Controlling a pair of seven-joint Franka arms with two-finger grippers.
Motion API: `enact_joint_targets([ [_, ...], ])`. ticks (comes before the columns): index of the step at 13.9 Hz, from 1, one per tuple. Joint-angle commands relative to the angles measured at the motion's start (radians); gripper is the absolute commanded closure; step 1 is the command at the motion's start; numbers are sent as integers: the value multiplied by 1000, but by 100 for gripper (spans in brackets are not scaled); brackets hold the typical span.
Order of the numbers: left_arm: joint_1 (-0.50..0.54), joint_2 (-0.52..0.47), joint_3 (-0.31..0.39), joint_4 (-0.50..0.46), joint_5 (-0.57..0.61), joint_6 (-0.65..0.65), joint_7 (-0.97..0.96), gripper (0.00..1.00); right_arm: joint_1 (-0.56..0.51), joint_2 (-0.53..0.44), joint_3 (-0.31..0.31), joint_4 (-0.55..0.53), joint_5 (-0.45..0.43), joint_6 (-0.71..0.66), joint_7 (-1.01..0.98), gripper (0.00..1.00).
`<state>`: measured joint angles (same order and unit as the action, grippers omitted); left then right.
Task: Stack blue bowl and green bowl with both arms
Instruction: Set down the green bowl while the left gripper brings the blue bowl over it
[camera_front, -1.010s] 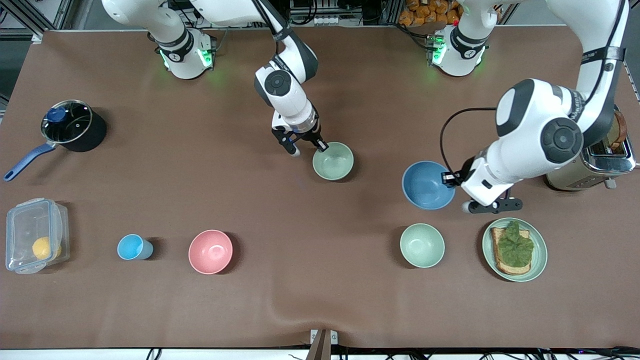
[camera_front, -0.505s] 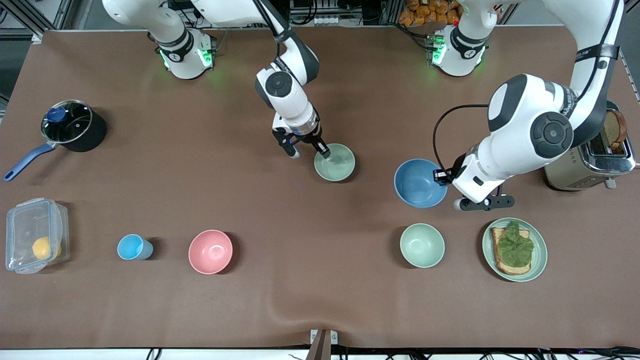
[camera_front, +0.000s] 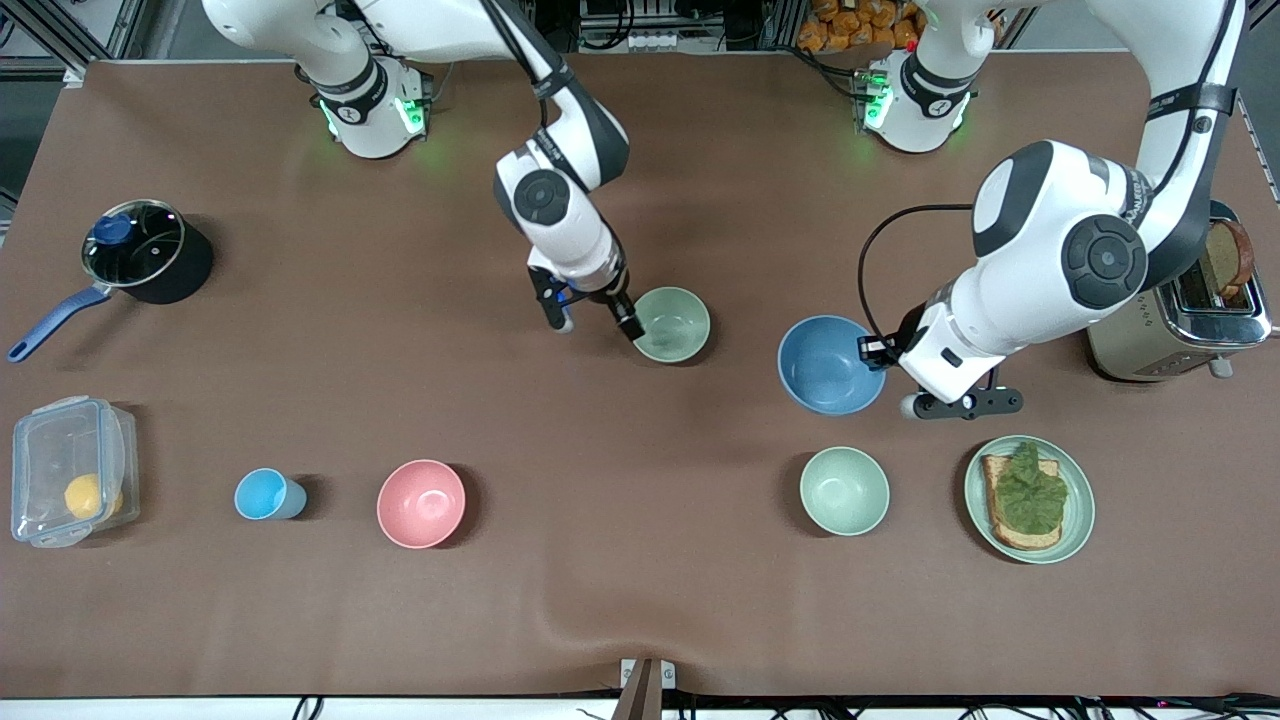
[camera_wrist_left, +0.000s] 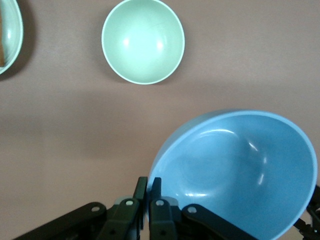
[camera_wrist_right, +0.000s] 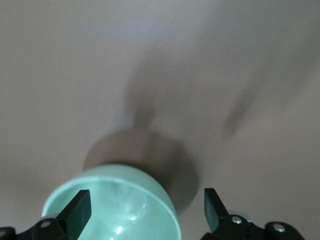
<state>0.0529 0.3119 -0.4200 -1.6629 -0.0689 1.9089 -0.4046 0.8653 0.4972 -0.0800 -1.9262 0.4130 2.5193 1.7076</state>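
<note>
The sage green bowl (camera_front: 671, 323) stands upright on the brown table near its middle. My right gripper (camera_front: 597, 325) is open at the rim on the side toward the right arm's end. In the right wrist view the green bowl (camera_wrist_right: 115, 210) has one finger (camera_wrist_right: 77, 207) over its inside and the other outside, neither pressing the rim. The blue bowl (camera_front: 830, 365) hangs tilted high above the table, beside the green bowl toward the left arm's end. My left gripper (camera_front: 878, 352) is shut on its rim. The left wrist view shows this gripper (camera_wrist_left: 148, 187) pinching the blue bowl (camera_wrist_left: 240, 170).
A mint bowl (camera_front: 844, 490) and a plate (camera_front: 1085, 505) with toast and lettuce lie nearer the front camera than the blue bowl. A toaster (camera_front: 1180, 320) stands at the left arm's end. A pink bowl (camera_front: 421, 503), light-blue cup (camera_front: 265, 494), lidded box (camera_front: 68, 470) and pot (camera_front: 145, 250) occupy the right arm's end.
My right gripper has opened and let go of the green bowl's rim. The left arm has carried the blue bowl toward the green bowl.
</note>
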Motion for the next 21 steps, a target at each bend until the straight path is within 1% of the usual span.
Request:
enact_joint_targets([
  [1, -1, 4, -11, 32, -22, -22, -45, 100, -70, -6, 13, 27, 47, -86, 84, 0],
  [3, -24, 4, -13, 38, -22, -24, -69, 100, -101, 6, 13, 26, 163, -83, 86, 0],
  [5, -22, 12, -13, 57, -22, -24, -69, 100, -103, 36, 13, 27, 252, -60, 78, 0],
  [7, -33, 21, -14, 55, -31, -24, -89, 100, -94, 72, 13, 27, 331, 8, 76, 0],
  [9, -80, 41, -13, 49, -31, -22, -149, 100, -91, 90, 19, 29, 348, 44, 76, 0],
  [11, -94, 59, -14, 52, -31, -16, -186, 100, -98, 92, 19, 29, 352, 42, 76, 0],
  [16, -119, 59, -13, 25, -31, -5, -246, 100, -100, 103, 20, 30, 354, 46, 75, 0],
  [17, -133, 59, -13, 15, -31, -4, -259, 100, -100, 103, 20, 30, 366, 47, 75, 0],
  [19, -145, 55, -14, -23, -31, 15, -287, 100, -95, 103, 20, 30, 403, 47, 26, 0],
  [21, -174, 40, -14, -93, -31, 82, -313, 100, -98, 103, 19, 26, 432, 44, -17, 0],
])
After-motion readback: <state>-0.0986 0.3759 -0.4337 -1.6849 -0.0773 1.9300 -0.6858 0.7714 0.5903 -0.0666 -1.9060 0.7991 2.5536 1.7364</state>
